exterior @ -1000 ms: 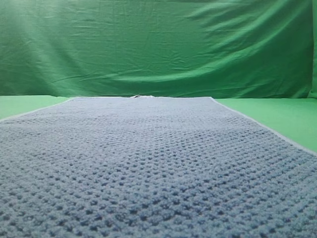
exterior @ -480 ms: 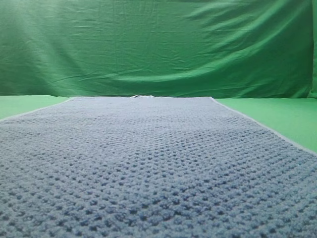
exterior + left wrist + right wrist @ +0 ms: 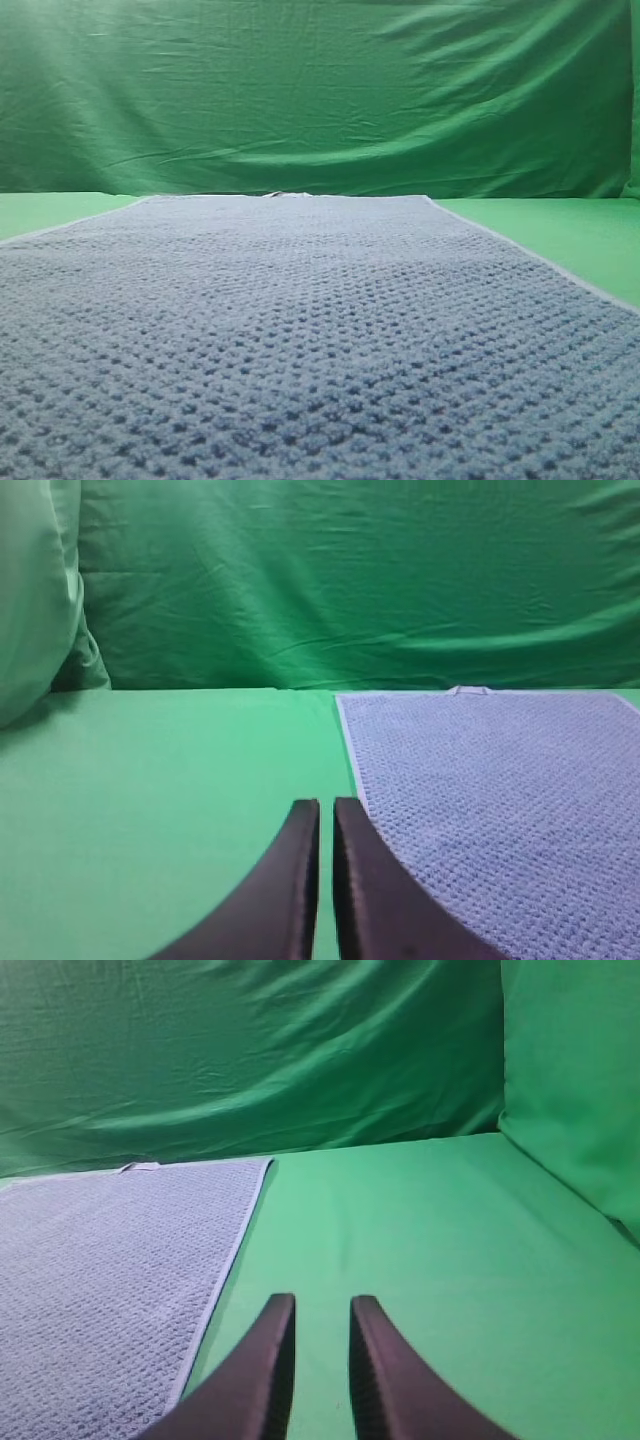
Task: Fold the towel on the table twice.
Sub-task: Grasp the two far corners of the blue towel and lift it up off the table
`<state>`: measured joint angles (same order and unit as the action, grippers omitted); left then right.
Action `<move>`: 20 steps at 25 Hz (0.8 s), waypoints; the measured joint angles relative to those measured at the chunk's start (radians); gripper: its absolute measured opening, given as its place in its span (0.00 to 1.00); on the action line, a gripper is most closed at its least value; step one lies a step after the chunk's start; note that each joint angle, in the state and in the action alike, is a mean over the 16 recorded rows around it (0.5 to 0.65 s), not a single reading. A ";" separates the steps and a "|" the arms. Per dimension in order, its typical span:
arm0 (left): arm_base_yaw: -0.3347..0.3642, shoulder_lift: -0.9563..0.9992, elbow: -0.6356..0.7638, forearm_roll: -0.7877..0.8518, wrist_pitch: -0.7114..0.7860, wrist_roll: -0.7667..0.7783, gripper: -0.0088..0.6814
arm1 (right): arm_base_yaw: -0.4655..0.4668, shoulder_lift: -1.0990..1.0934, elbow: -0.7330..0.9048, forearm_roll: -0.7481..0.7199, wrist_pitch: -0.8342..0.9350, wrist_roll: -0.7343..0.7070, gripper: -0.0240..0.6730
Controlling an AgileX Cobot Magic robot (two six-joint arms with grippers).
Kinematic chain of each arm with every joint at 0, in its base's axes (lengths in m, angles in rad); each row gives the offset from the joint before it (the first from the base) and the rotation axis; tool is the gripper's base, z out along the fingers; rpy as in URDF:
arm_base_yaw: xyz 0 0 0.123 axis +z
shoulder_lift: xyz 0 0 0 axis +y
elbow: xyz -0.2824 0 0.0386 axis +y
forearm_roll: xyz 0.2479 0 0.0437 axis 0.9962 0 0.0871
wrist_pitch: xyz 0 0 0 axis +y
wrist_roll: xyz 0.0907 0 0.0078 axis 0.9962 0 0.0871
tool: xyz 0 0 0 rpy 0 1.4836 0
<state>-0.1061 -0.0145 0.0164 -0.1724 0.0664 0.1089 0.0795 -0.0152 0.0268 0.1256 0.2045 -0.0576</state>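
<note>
The grey-blue waffle-knit towel (image 3: pixel 300 330) lies flat and spread out on the bright-green table (image 3: pixel 570 235), filling most of the exterior high view. In the left wrist view my left gripper (image 3: pixel 327 802) hovers over bare table (image 3: pixel 170 780) just left of the towel's left hem (image 3: pixel 352 770), its dark fingers (image 3: pixel 300 880) almost together and empty. In the right wrist view my right gripper (image 3: pixel 322 1300) hovers over bare table (image 3: pixel 420 1230) just right of the towel's right hem (image 3: pixel 230 1260), fingers (image 3: pixel 375 1370) a small gap apart and empty. Neither gripper shows in the exterior high view.
A wrinkled green cloth backdrop (image 3: pixel 320 90) hangs behind the table and wraps round both sides (image 3: pixel 40 600) (image 3: pixel 580 1070). A small pale tag (image 3: pixel 470 690) sits on the towel's far hem. Bare table lies on either side of the towel.
</note>
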 joint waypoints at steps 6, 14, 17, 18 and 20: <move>0.000 0.000 -0.012 0.006 -0.108 -0.098 0.08 | 0.000 0.000 -0.009 0.013 -0.094 0.006 0.18; 0.000 0.028 -0.145 0.021 -0.030 -0.256 0.08 | 0.000 0.054 -0.137 0.031 -0.070 -0.017 0.18; 0.000 0.055 -0.213 0.012 0.049 -0.293 0.08 | 0.001 0.115 -0.209 0.036 -0.035 -0.031 0.18; 0.000 0.064 -0.236 0.007 0.078 -0.300 0.08 | 0.002 0.139 -0.233 0.037 -0.020 -0.036 0.18; 0.000 0.083 -0.279 -0.005 0.129 -0.307 0.08 | 0.004 0.191 -0.280 0.040 0.005 -0.046 0.18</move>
<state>-0.1061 0.0686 -0.2623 -0.1773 0.1953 -0.1985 0.0831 0.1761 -0.2534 0.1651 0.2094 -0.1038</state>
